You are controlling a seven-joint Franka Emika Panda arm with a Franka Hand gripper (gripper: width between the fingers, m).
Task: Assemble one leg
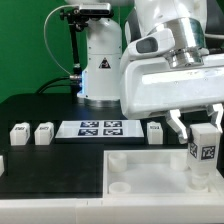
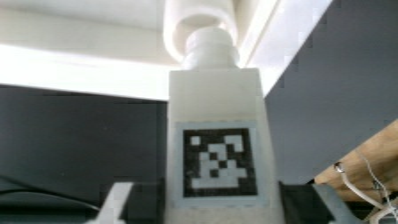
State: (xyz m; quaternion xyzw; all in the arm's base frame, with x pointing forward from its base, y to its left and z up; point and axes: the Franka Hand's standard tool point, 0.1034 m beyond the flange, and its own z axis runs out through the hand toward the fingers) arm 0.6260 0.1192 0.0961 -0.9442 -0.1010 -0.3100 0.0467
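The tool [image 1: 198, 128] has the leg [image 1: 203, 152] clamped upright, marker face out, over the exterior view's right end of the white tray-like top [image 1: 130, 160] on the desk [image 1: 40, 160]. Danger, I'd say: come down tilted or off its seat, and it jams or slips in the grip.

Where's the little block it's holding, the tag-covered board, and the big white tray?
held leg [image 1: 204, 152]: exterior view, on its marker face.
marker board [image 1: 100, 128]: exterior view, its middle.
white tray piece [image 1: 150, 165]: exterior view, bare flat top.
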